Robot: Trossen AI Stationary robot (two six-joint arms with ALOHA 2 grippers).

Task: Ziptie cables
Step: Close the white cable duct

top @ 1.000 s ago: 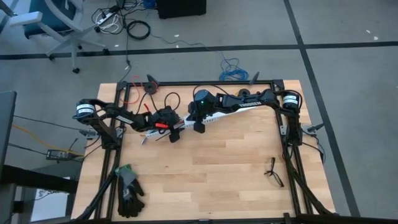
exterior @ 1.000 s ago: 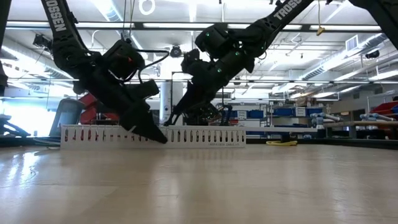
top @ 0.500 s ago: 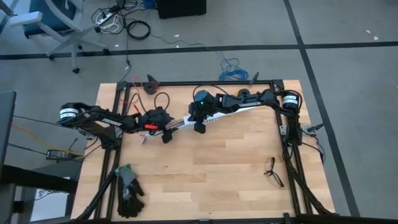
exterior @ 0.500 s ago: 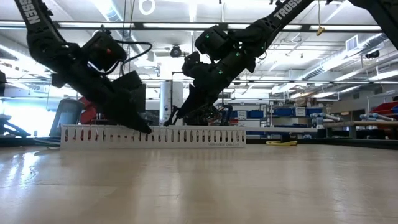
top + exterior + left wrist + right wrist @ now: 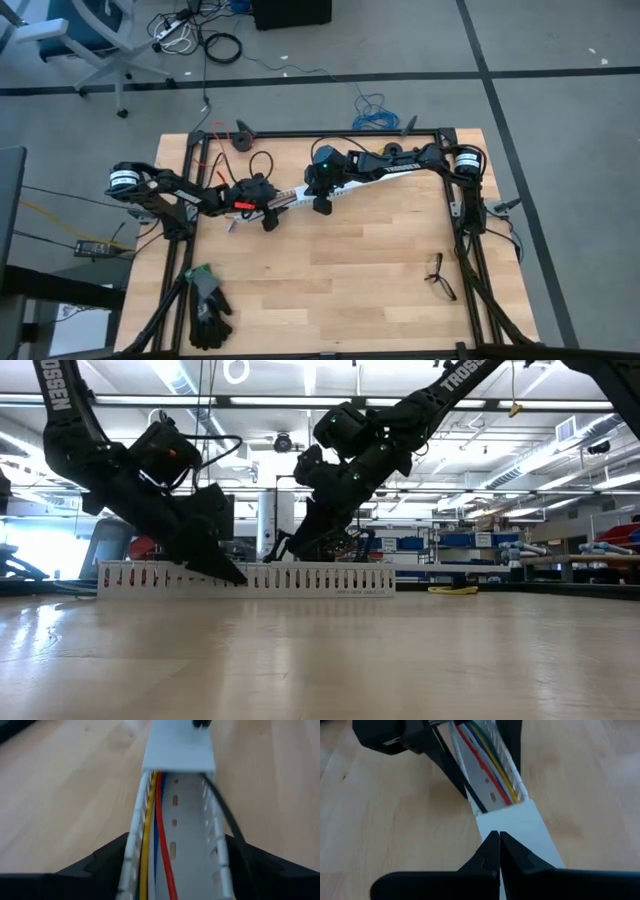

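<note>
Cables (image 5: 152, 845) lie inside the white slotted channel (image 5: 300, 196) on the desk (image 5: 350, 270). My left hand (image 5: 175, 870), fingers spread astride the channel, has slid back toward its open end; my right hand (image 5: 499, 851), clenched, presses the cover (image 5: 520, 827). No ziptie on yet.

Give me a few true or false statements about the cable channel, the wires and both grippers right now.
1. The cables lie inside the white slotted channel. True.
2. The right gripper is wide open above the channel. False: its fingers are shut, over the channel's white cover.
3. The left gripper straddles the channel, one finger on each side. True.
4. A glove lies by the table's near left corner. True.
5. The cover spans the whole channel. False: the cables show uncovered.
</note>
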